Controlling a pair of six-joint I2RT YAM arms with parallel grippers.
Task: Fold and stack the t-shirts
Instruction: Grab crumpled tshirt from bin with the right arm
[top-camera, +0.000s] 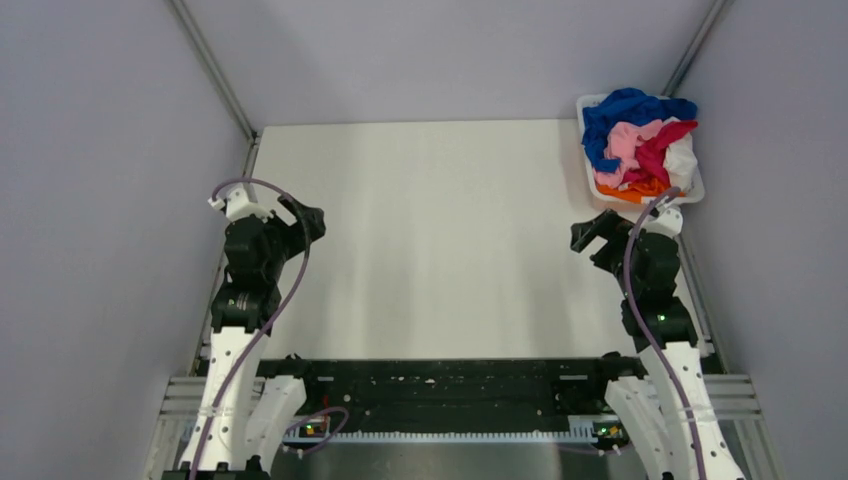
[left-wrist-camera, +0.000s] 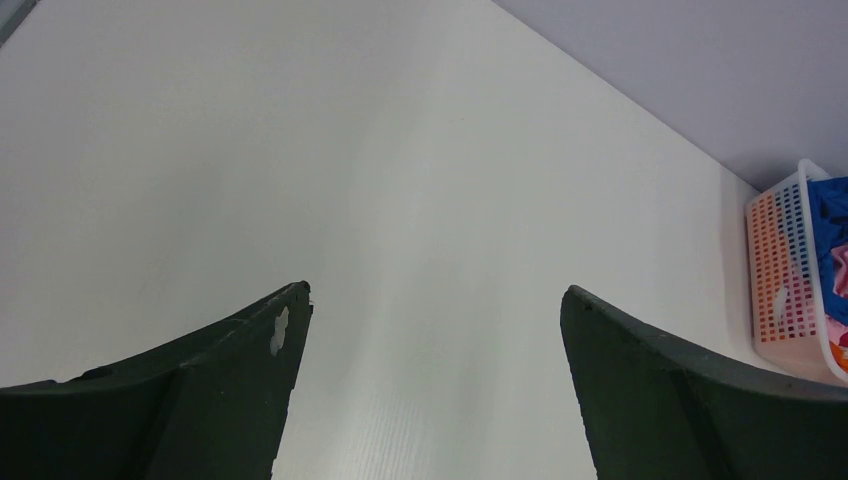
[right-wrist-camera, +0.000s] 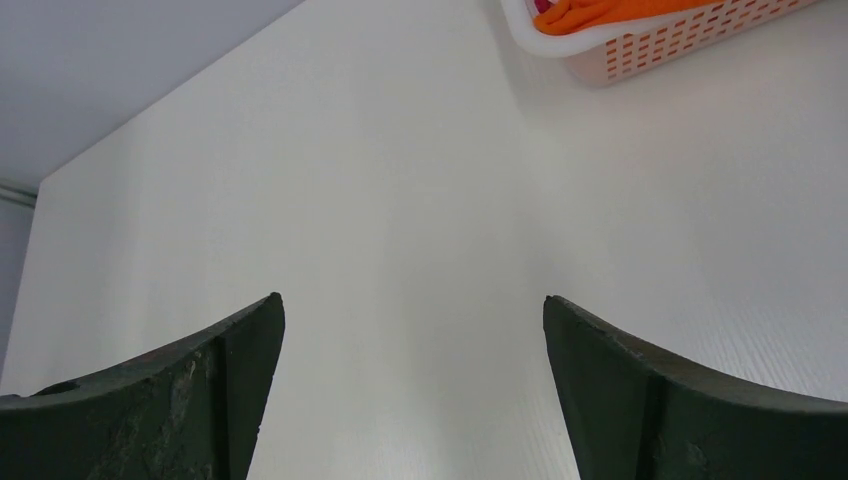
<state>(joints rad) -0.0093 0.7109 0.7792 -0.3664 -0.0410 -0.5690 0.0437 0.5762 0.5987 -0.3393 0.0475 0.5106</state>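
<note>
**Shirts heaped in the basket, both grippers spread**

The t-shirts (top-camera: 640, 145) (blue, pink, magenta, white and orange) lie crumpled together in the white mesh basket (top-camera: 697, 190) at the upper right of the top view, on the table (top-camera: 440, 230). The left gripper (left-wrist-camera: 435, 290) and the right gripper (right-wrist-camera: 410, 300) each hold their jaws wide apart above the table surface, gripping nothing.

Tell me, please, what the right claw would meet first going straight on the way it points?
Probably just the bare table: the right claw points across it, with the basket off to its right. Depth is unclear.
</note>
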